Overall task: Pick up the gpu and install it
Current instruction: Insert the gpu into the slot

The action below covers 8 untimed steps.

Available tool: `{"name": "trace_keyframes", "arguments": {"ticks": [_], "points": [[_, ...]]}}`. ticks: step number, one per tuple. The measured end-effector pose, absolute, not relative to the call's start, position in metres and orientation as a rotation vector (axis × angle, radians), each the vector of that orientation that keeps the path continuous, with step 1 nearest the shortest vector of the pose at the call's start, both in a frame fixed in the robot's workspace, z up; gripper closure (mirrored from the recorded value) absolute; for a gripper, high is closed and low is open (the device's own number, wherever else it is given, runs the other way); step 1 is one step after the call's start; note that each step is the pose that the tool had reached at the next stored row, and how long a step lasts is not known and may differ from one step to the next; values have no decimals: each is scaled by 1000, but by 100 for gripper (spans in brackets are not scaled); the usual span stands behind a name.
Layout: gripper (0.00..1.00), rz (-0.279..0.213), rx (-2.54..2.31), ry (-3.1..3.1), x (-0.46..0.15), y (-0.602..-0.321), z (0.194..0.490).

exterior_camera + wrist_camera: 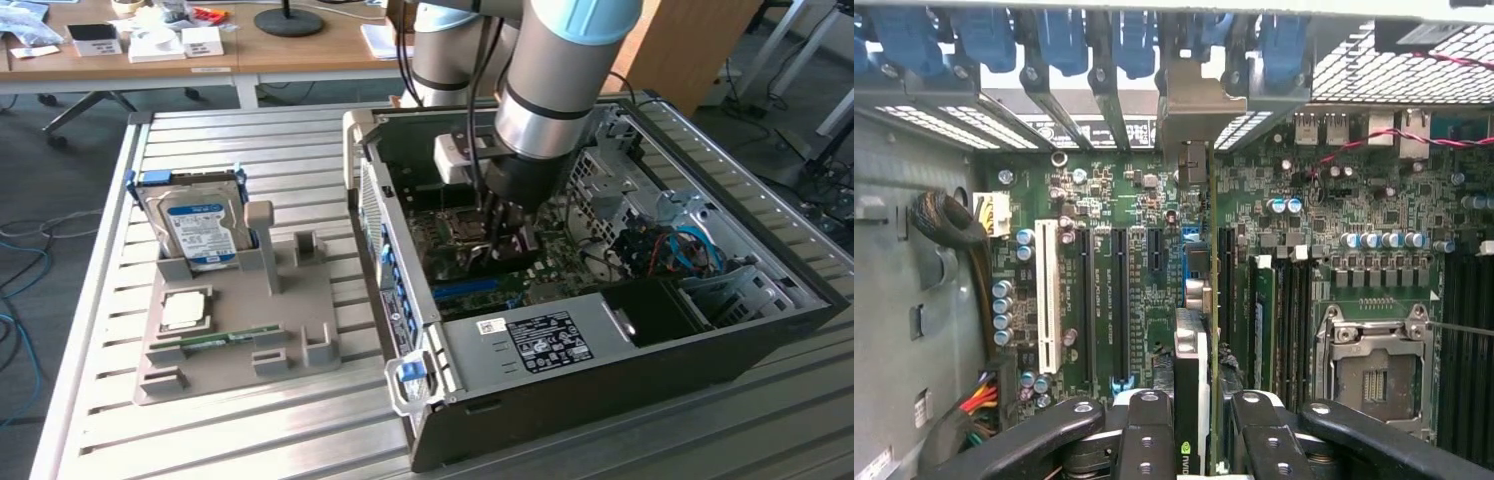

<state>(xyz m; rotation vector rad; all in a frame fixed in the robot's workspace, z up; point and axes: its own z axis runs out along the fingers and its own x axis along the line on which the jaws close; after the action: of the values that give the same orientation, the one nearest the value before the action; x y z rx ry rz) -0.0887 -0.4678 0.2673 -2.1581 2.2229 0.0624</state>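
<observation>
My gripper (505, 238) is reached down into the open computer case (747, 330), over the motherboard (454, 235). In the wrist view the gripper (1199, 425) is shut on the gpu (1200, 340), which stands edge-on between the two black fingers (1146, 435). The card runs along the board next to a long black expansion slot (1226, 290). Its silvery end bracket (1199, 110) reaches the rear slot openings of the case. I cannot tell whether the card's lower edge sits in a slot or hovers just above it.
A grey fixture (240, 345) at the exterior view's left holds a blue-labelled hard drive (200, 228), a square chip (184, 308) and a green memory stick (214, 340). Inside the case are the power supply (541, 342), cables (674, 250) and the processor socket (1369, 370).
</observation>
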Motion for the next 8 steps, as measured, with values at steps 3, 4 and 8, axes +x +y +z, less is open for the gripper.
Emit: {"name": "trace_keyframes", "arguments": {"ticks": [3, 4, 8], "points": [[73, 62, -2158, 2223, -90, -468, 267], [73, 62, -2158, 2223, -90, -468, 267], [73, 62, -2158, 2223, -91, -468, 267]]}}
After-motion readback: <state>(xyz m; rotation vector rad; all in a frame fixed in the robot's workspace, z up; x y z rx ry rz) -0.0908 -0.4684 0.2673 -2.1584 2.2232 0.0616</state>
